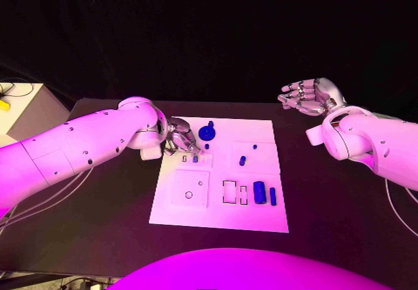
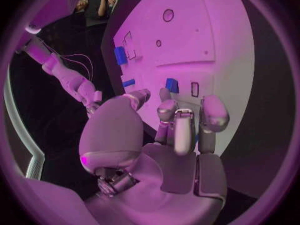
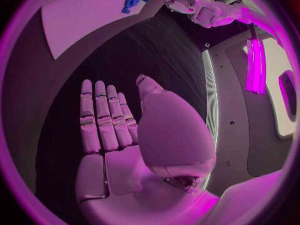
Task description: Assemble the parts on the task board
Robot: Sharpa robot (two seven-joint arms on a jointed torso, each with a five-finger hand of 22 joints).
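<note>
Long blue parts [image 1: 260, 192] — lying flat, long axes board-lengthwise

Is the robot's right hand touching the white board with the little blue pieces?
No. In the head view the right hand hangs open over the black table, well off the task board.

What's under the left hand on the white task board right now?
The left hand hovers over the white task board at its far-left area, beside the round blue part. Small slots and a small blue piece show just past the fingertips; whatever lies directly beneath the palm is covered.
</note>
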